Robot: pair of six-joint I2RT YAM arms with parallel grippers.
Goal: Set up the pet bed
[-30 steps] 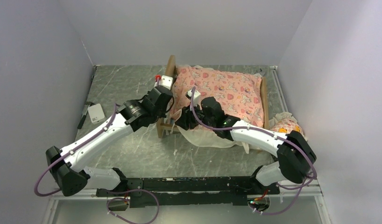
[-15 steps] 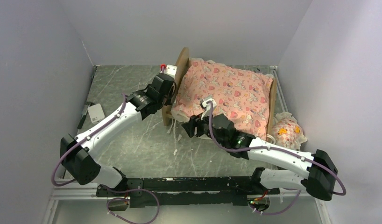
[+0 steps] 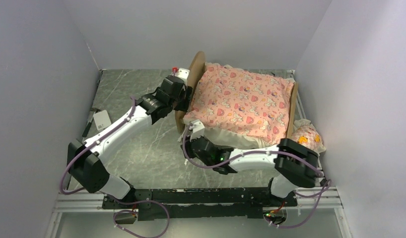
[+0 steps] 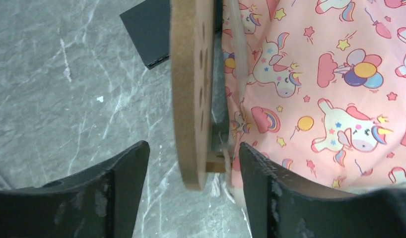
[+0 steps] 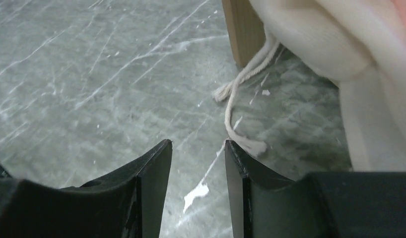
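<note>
Overhead view: the pet bed [image 3: 195, 69] stands on a grey marbled table [image 3: 136, 89], toward 1 o'clock from the table's middle and close to the back wall. Its long axis runs 9 to 3 o'clock. The rounded headboard [image 4: 191, 89] is at the 9 o'clock end and the low footboard [image 3: 292, 111] at the 3 o'clock end. A pink unicorn-print mattress [image 3: 240, 96] lies in the frame and fills it. Its cream underside bulges over the 6 o'clock side.

A small matching pillow [image 3: 306, 138] sits on the table at 4 o'clock of the bed, just beside the footboard end and near the right wall.

Left gripper [image 4: 192, 148]: it is at the headboard, with the arm reaching in from 8 o'clock. In the wrist view its 2 fingers [image 4: 126, 188] straddle the headboard's edge, 1 on the outer side over bare table and 1 on the mattress side. A gap shows between each finger and the wood. It is released and grasps nothing.

Right gripper [image 5: 197, 146]: it sits low over the table at 7 o'clock of the bed, near the headboard-end corner. The jaws stand a little apart with only table between them, so it is released and empty. At 1 o'clock of its tips is a light-wood bed leg [image 5: 243, 29], with a frayed white cord [image 5: 240, 94] on the table beside it. Cream fabric hangs at 2 o'clock.

A white flat box [image 3: 101, 119] lies at the table's 9 o'clock edge, well apart from the bed.
</note>
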